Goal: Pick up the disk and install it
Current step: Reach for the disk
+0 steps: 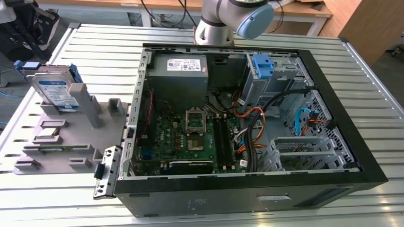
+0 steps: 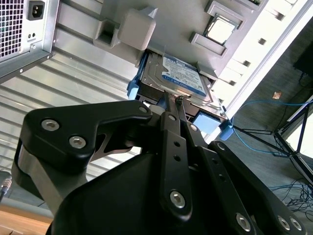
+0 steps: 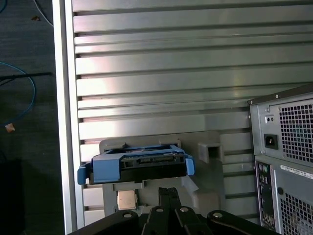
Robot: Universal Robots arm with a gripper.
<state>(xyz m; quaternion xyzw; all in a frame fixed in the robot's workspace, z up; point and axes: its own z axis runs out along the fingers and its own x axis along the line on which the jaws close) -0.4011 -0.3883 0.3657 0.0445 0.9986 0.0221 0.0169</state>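
The open computer case [image 1: 252,194] holds a grey power supply [image 1: 180,75], a green motherboard [image 1: 189,137], bundled cables [image 1: 252,118] and a blue drive bracket [image 1: 262,66] seated up in its drive cage. Beside the case on the slatted table [image 1: 94,47], towards the exterior view's left, a grey holder tray [image 1: 57,142] carries the disk [image 1: 58,92]. The disk stands on edge, leaning in a slot. A processor chip [image 2: 220,29] lies in one of the tray's recesses.

In both wrist views the gripper [image 2: 174,98] [image 3: 168,190] has its fingers pressed together with nothing between them (whether the tips touch the blue carrier I cannot tell). The disk [image 2: 181,78] [image 3: 138,164] sits just ahead of the fingertips, in the tray, with the case's rear panel [image 3: 288,161] off to one side.
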